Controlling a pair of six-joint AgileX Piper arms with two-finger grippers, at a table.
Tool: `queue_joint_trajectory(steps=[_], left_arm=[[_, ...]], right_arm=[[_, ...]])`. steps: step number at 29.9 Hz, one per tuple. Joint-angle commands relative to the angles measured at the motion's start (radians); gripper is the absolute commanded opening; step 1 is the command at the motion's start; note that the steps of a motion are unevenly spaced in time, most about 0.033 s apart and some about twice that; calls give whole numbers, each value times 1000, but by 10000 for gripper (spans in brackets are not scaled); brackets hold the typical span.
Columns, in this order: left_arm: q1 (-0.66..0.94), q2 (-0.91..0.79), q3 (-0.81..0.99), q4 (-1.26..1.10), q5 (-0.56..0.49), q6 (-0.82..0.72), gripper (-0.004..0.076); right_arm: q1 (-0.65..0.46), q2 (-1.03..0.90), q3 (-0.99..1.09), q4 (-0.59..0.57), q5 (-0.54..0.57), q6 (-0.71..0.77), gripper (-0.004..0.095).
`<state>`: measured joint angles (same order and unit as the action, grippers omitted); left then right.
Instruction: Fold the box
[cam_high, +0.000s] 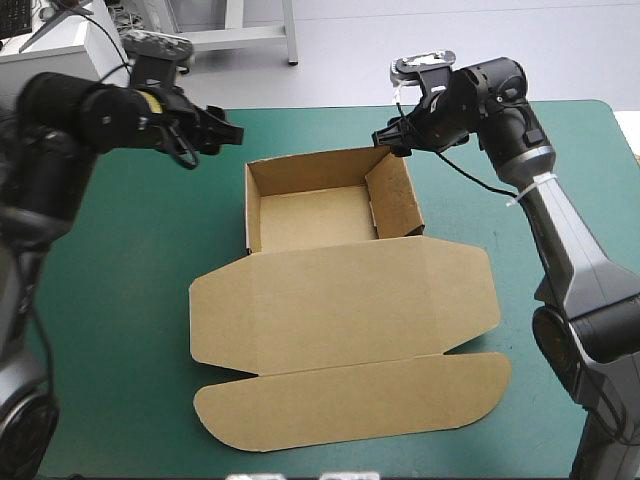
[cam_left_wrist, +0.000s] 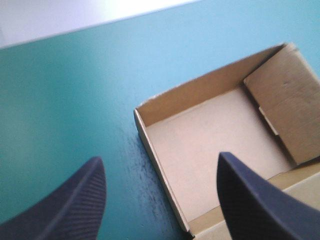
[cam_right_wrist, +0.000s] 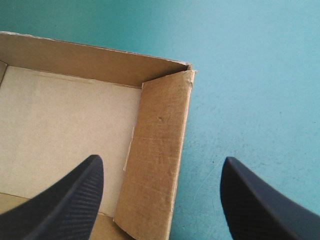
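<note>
Box (cam_high: 340, 300) — open tray, cropped in wrist views

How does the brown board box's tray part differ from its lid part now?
The brown board tray part has raised walls; the lid part lies flat on the teal-green cover. The tray part sits nearer the table's far edge, the lid part nearer the near edge. The lid part is wider and ends in a rounded flap; the tray part does not. Both are the same brown board, joined at a fold.
</note>
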<state>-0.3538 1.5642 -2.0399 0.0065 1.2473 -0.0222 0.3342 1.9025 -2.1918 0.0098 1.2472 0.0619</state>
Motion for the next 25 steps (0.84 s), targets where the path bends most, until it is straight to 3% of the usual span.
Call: queue_joint_trajectory(steps=[1,4,10,16,20,23,25], left_arm=[[-6,-177,-33,1,47,31,370],[-6,-290,-33,1,47,58,274],[-6,-508,30,-6,47,144,-8],[-6,-775,306,-6,34,164,-8],[-6,-967,560,-6,-43,159,-8],[-6,-1124,749,-12,-91,143,-8],[-6,-1217,873,-15,-103,101,-8]], right_arm=[[-4,-67,-30,-21,4,0,621],[-4,-62,-23,-20,4,0,621],[-4,-32,49,-25,4,0,621],[-4,42,62,-29,4,12,621],[-4,99,62,-29,4,21,610],[-4,132,65,-29,4,21,525],[-4,146,68,-29,4,21,392]])
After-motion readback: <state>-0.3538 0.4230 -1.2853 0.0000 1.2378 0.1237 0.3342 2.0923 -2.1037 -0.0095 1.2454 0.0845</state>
